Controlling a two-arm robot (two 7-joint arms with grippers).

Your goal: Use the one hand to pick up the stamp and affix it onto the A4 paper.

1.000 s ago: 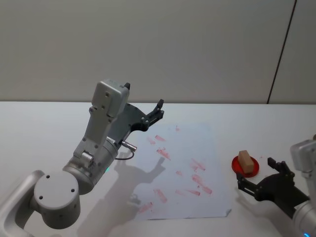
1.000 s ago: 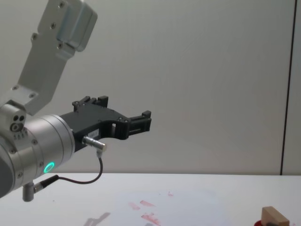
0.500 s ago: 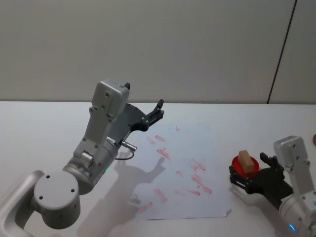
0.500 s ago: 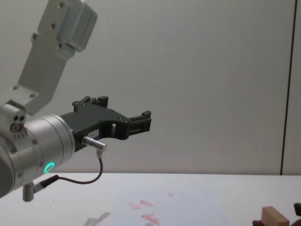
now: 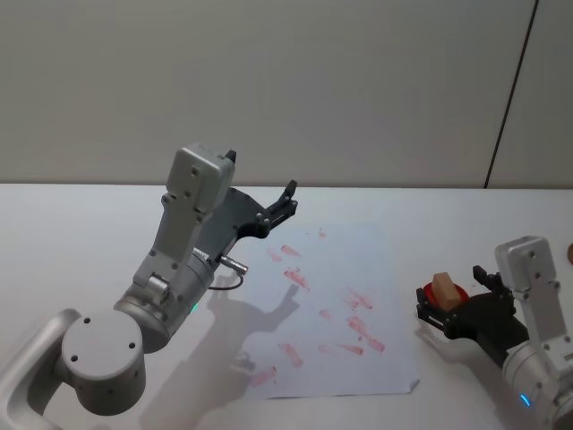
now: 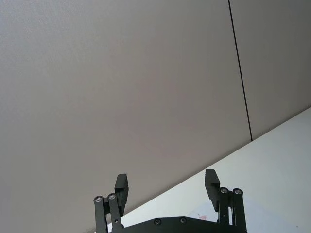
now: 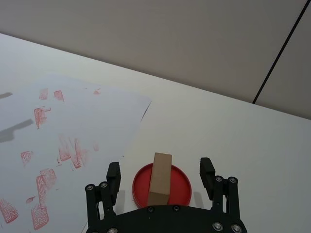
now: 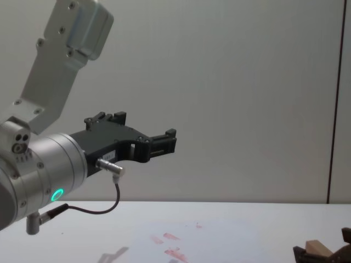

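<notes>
White worktop [image 5: 72,215], plain grey wall [image 5: 269,81] behind. The small pale wooden block stamp [image 7: 160,178] stands upright on a flat round red ink pad [image 7: 181,180], right of the red-marked white A4 paper [image 5: 331,269], untouched between the black right gripper [image 7: 160,167]'s wide-spread fingers. The left gripper [image 6: 167,182] hangs raised over the worktop, fingers spread.

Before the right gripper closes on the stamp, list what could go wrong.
1. The stamp stands on the red ink pad between the open fingers of the right gripper; uneven contact could tip it.
2. Nothing visibly holds the ink pad to the table, so it might lift with the stamp.
3. The A4 paper already carries many red marks; a new print could overlap one.
The left gripper, open, is raised near the paper's far left corner.
</notes>
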